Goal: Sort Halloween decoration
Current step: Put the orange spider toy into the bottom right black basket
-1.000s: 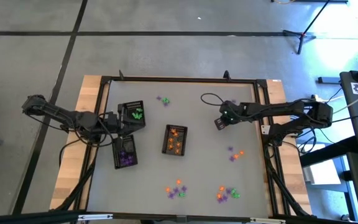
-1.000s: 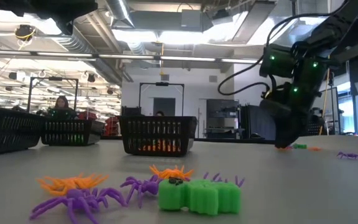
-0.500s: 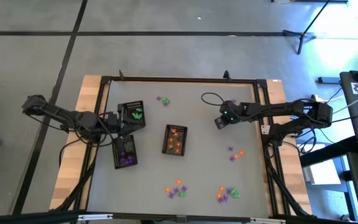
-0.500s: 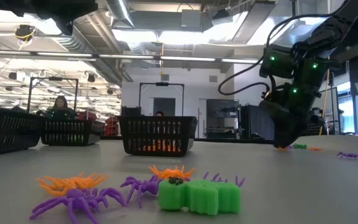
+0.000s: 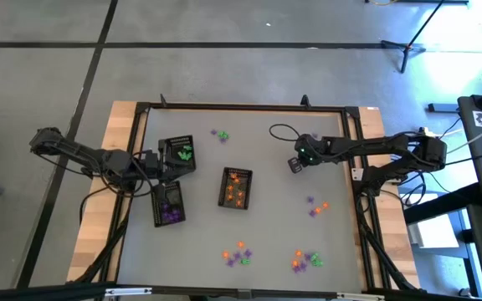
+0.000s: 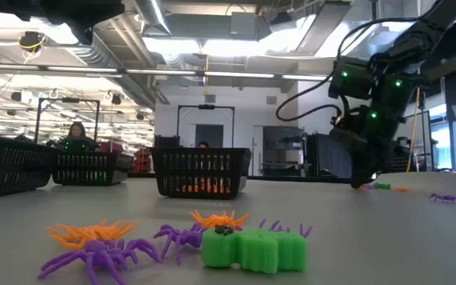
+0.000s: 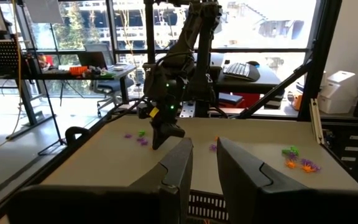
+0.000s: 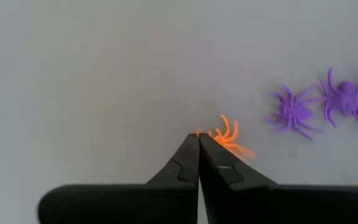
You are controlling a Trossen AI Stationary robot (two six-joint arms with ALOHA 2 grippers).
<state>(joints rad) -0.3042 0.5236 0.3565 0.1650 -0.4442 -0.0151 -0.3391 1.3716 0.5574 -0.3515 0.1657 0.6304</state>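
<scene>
Seen from above, the right gripper [image 5: 294,165] sits at two o'clock on the tabletop [image 5: 266,217]. Only its wrist view shows its jaws pressed together, tips at an orange spider [image 8: 230,138]. The left gripper [image 5: 159,170], jaws slightly apart, waits at nine o'clock.

Tiny orange, purple, green Halloween decoration [image 5: 239,255] scattered in clusters across the table, some apparently spiders.
</scene>
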